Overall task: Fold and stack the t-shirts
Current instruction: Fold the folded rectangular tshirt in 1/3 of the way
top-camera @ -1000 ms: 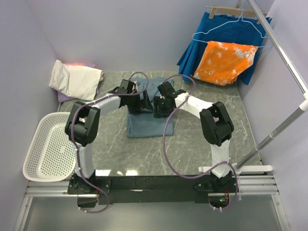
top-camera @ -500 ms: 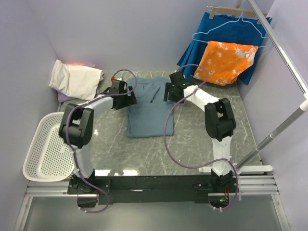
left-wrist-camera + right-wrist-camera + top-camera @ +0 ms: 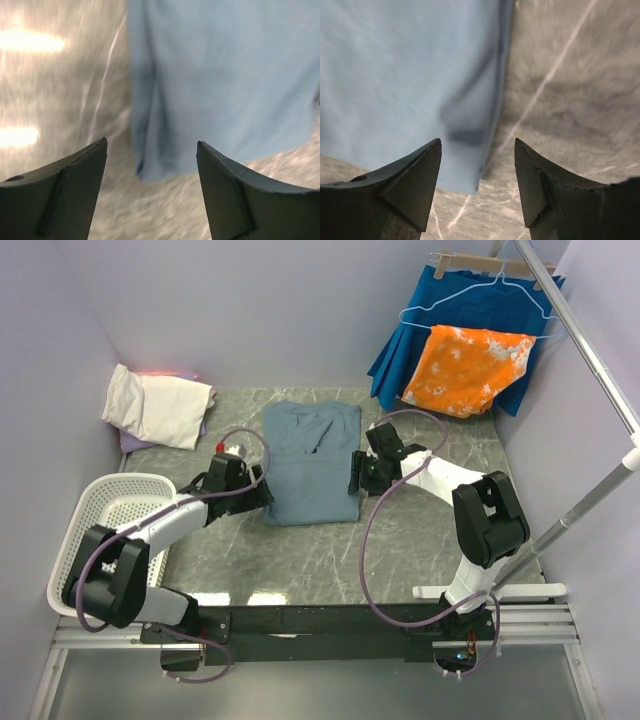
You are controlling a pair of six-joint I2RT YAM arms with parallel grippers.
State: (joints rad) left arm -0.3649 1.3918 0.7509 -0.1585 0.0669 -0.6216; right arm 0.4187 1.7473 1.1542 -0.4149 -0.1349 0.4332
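Note:
A dusty blue-grey t-shirt [image 3: 310,465] lies flat mid-table as a long strip folded lengthwise. My left gripper [image 3: 263,496] is low at its near left corner, open; the left wrist view shows that corner of the shirt [image 3: 225,75] just ahead of the empty gap of the left gripper [image 3: 151,145]. My right gripper [image 3: 356,473] sits at the strip's right edge, open, with the near right corner of the shirt [image 3: 395,75] in front of the right gripper [image 3: 477,142]. A cream-white folded t-shirt [image 3: 157,406] rests on a lavender one [image 3: 134,443] at the back left.
A white perforated basket [image 3: 75,570] stands at the near left edge. At the back right, a royal-blue pleated garment [image 3: 470,305] and an orange-and-white cloth [image 3: 465,370] hang from a rack [image 3: 590,350] that runs along the right side.
Both grippers left the far half of the blue-grey shirt, swung outward and a little toward its near corners. The shirt now lies uncovered and stretched long. The left jaws narrowed a little.

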